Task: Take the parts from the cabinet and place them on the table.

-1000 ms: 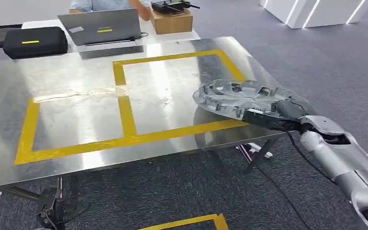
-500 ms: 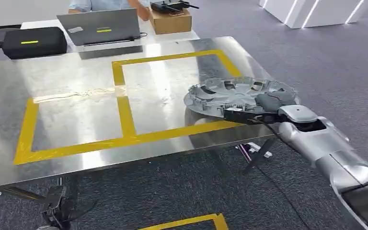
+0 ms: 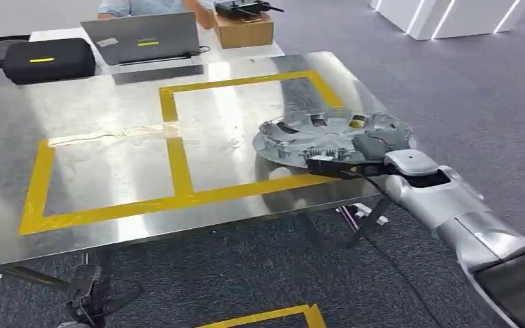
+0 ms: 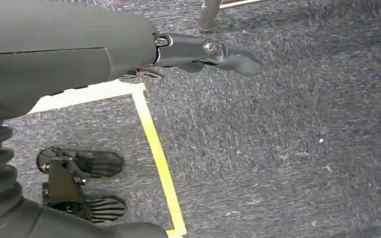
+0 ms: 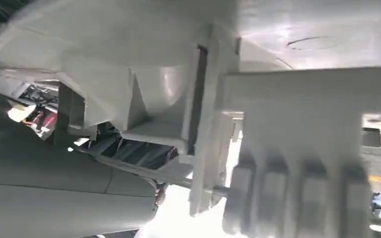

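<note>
The right robot hand (image 3: 372,152) grips the near right rim of a grey wheel cover (image 3: 328,137), thumb on top and darker fingers beneath it, with the silver arm reaching in from the lower right. In the right wrist view the cover's (image 5: 258,124) pale ribbed underside and clips sit hard against the camera, so the part is plainly in that grasp. The cover hangs low over the right end of the steel desk (image 3: 109,102), above the near right corner of the right-hand square of yellow tape (image 3: 181,167); its far edge looks a little lower than the gripped side, and a reflection lies under it on the metal. Whether any edge already touches the desk I cannot tell.

The left robot hand (image 4: 203,52) hangs beside the body over grey carpet, its fingers stretched out and holding nothing.

As a judgement, this part has been fetched and carried, and the placing step is nearly finished: what is left is to settle the cover flat inside the taped square, let go and draw the arm back. No other part lies on the desk, so this may be the first delivery, and the cabinet may hold more.

Beyond the desk's far edge stand a laptop (image 3: 143,37), a black case (image 3: 44,60) and a cardboard box (image 3: 245,29), with a person seated behind them.
</note>
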`<state>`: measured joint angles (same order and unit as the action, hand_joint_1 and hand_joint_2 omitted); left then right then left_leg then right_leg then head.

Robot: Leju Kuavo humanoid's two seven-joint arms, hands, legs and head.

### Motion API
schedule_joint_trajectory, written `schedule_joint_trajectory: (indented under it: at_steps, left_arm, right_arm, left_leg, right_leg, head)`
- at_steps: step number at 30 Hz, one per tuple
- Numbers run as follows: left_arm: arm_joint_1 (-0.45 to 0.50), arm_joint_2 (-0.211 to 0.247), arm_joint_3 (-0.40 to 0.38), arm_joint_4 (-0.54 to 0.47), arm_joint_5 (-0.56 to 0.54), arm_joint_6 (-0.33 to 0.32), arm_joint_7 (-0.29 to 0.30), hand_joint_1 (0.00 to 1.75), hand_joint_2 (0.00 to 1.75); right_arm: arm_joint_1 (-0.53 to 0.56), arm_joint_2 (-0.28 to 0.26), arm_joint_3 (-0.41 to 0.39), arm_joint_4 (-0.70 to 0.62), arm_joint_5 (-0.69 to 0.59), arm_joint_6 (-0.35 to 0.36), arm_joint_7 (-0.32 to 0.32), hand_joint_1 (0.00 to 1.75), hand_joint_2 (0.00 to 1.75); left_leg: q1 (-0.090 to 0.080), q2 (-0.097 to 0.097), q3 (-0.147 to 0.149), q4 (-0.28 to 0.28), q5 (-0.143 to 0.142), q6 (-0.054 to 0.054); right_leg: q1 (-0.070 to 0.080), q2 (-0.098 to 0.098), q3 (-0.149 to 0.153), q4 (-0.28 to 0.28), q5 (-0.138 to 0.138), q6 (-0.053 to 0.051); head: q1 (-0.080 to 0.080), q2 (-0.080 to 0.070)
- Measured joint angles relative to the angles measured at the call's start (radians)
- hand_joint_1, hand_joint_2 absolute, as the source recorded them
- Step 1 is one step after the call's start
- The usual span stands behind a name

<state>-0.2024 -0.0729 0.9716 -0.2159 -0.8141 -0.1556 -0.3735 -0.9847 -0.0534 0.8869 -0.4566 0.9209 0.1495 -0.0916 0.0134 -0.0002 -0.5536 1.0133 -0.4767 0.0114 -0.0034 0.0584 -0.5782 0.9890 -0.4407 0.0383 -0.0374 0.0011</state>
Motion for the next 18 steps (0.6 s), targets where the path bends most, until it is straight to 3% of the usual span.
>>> schedule_joint_trajectory:
  at_steps: [2,3,4,14,18]
  left_arm:
    - [0.0,-0.005,-0.002,0.0,0.0,0.0,-0.004,0.0,1.75]
    - [0.0,-0.007,-0.004,0.0,0.0,0.0,-0.004,0.0,1.75]
    - [0.0,-0.008,-0.006,0.0,-0.001,0.001,-0.004,0.0,1.75]
    - [-0.001,-0.027,-0.028,0.0,-0.001,0.008,-0.006,0.0,1.75]
    - [-0.001,-0.032,-0.031,0.0,0.0,0.008,-0.006,0.0,1.75]
  right_arm:
    - [0.004,0.0,0.001,0.005,0.006,-0.035,0.0,1.75,1.75]
    - [0.01,0.0,0.002,0.006,0.013,-0.06,0.0,1.59,1.75]
    - [0.016,0.0,0.003,0.007,0.019,-0.082,0.0,0.0,1.75]
    - [0.104,-0.003,0.015,0.016,0.129,-0.341,0.097,0.0,1.75]
    - [0.122,-0.008,0.019,0.019,0.141,-0.363,0.107,0.0,1.75]
  left_leg:
    - [0.0,0.0,0.0,0.0,0.0,0.0]
    - [0.0,0.0,0.0,0.0,0.0,0.0]
    - [0.0,0.0,-0.001,0.0,0.0,0.0]
    - [0.0,-0.002,-0.007,0.0,0.0,0.0]
    - [0.0,-0.003,-0.011,0.0,0.001,0.0]
  right_leg:
    - [0.0,0.0,0.0,0.0,0.0,0.0]
    - [0.0,0.0,0.0,0.0,0.0,0.0]
    - [0.0,0.0,-0.001,0.0,0.0,0.0]
    - [0.0,-0.002,-0.006,0.0,0.0,0.0]
    - [0.0,-0.003,-0.01,0.001,0.0,0.0]
  head:
    - [0.0,0.0]
    - [0.0,0.0]
    - [0.0,0.0]
    - [0.0,0.0]
    - [0.0,0.0]
